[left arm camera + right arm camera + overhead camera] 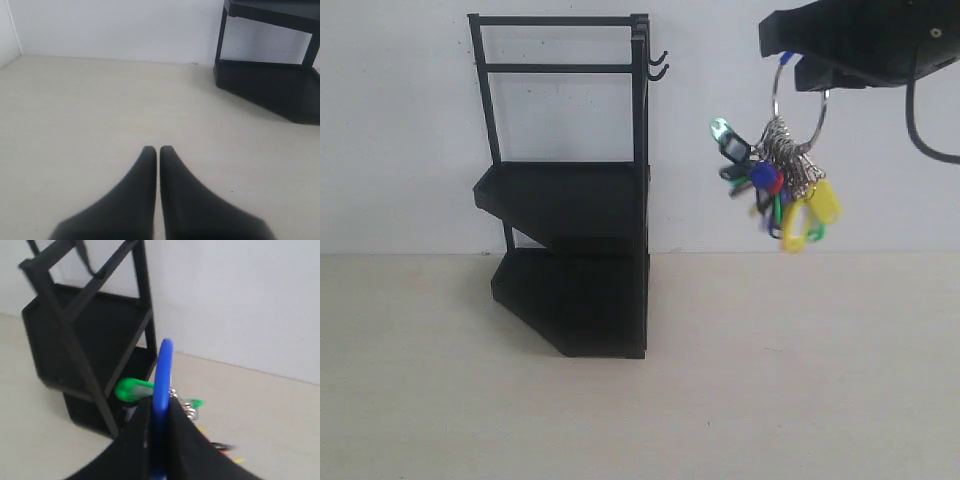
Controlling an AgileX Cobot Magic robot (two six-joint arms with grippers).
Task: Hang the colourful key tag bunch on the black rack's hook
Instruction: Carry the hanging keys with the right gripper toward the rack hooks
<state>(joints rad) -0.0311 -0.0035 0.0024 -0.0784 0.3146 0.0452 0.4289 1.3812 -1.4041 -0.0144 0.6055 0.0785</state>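
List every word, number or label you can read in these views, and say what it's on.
There is no readable text in any view.
On the key tags: any label inserts are too small and blurred to read.
On the rack: plain black, no lettering visible.

Your rack [570, 200]: solid black, frame, trays and hooks alike. Your key tag bunch [785, 185]: yellow, green, blue, red, black tags; ring [802, 100] and chains silver. Your left claw [158, 150] and right claw [161, 407]: both black. Bench [800, 380] pale cream, faint streaky grain. Wall [400, 120] plain white.
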